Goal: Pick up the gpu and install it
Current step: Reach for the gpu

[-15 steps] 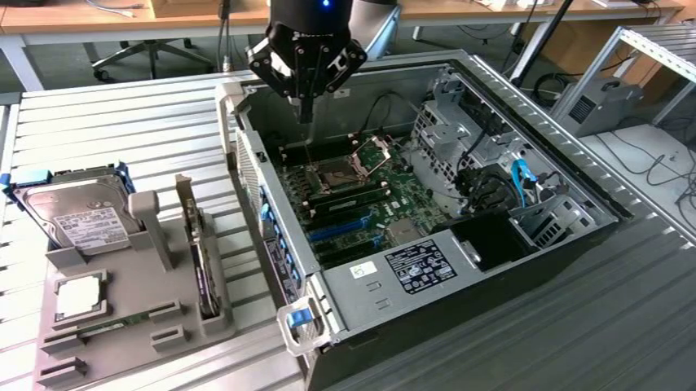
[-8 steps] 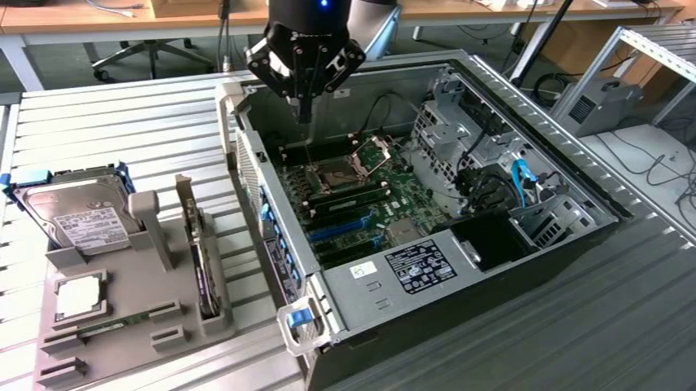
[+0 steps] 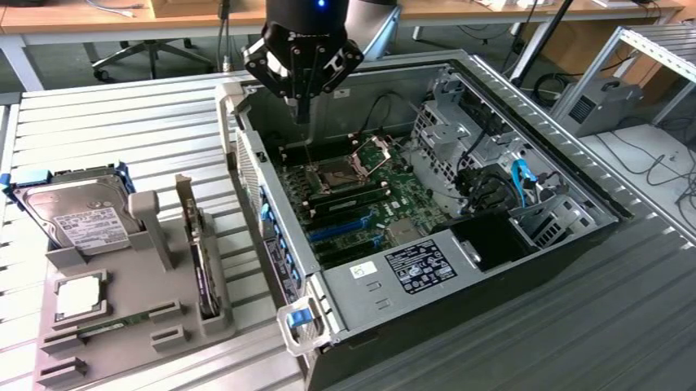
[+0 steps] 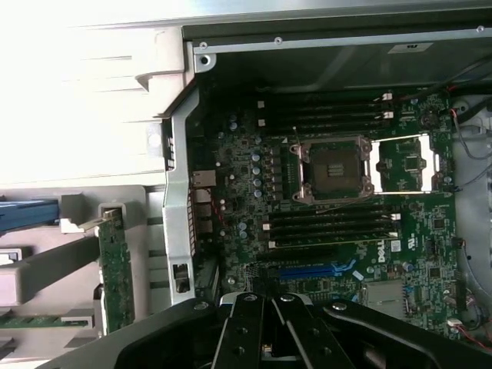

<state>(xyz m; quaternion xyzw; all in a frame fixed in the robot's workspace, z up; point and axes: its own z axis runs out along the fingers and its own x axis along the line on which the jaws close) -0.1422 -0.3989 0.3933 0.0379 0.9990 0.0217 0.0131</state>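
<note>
**Gpu not yet picked up; gripper clenched and empty over the open case.**

Nearest, the gpu [image 3: 202,273] stands on edge in a slot of the grey holder [image 3: 147,221], just beside the hard drive [image 3: 81,216]. Nothing touches it, so both the pick-up and the install look left to do. Beyond it the case [image 3: 359,305] lies open on its side, its board [image 3: 364,204] bare and the blue slot [image 3: 332,232] unfilled. The gripper [image 3: 301,114] hangs over the far end of the case, above the socket [image 3: 335,175], fingers pressed together on nothing and well apart from the gpu. Everything rests on a ribbed metal table [image 3: 130,122]. Behind it are wooden desks [image 3: 98,16], an office chair [image 3: 142,49] and, on the exterior view's right, a metal rack [image 3: 653,49].
</note>
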